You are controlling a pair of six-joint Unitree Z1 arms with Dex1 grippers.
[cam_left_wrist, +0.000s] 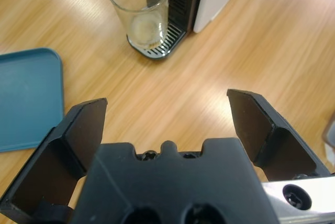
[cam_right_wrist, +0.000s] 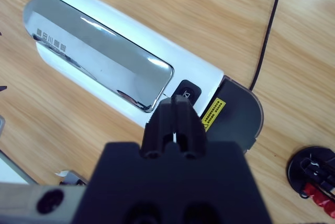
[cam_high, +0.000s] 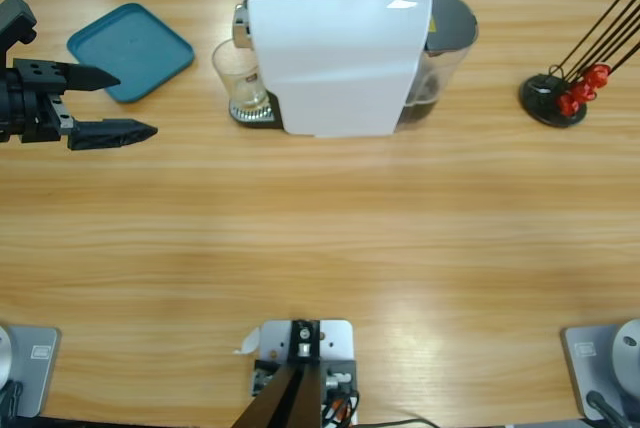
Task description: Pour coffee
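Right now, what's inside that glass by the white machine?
The glass on the drip tray looks empty: no dark coffee, only a pale base. The spout above it is hidden.

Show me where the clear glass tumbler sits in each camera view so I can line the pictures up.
High view: the glass tumbler stands upper left of centre, on the drip tray against the left side of the white coffee machine.
Left wrist view: top centre, on the same tray, ahead of the open left gripper.
Right wrist view: not in it.
Shared landmark: the white coffee machine, in all three views; the blue tray too.
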